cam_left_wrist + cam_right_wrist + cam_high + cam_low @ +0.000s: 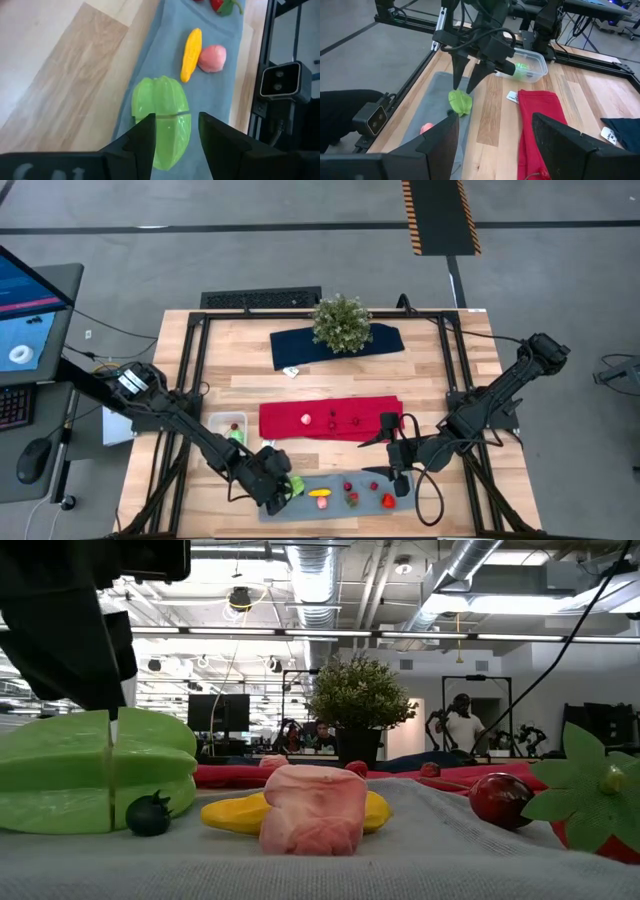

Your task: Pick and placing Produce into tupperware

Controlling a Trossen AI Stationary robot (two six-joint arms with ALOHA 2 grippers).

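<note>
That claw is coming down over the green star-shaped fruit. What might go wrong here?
The green ridged fruit is smooth and wide, so the left gripper may pinch only its end and squirt it off the grey mat. The yellow piece and pink piece lie close by and might get knocked.

Potted plant (341, 325), red cloth (330, 420)

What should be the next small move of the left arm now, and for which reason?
Probably finish closing the left pincer on the green star fruit, then lift. Its fingers straddle the fruit on the grey mat with a gap on one side, so it does not look gripped. The tupperware waits nearby. The right pincer stands open, away.
</note>
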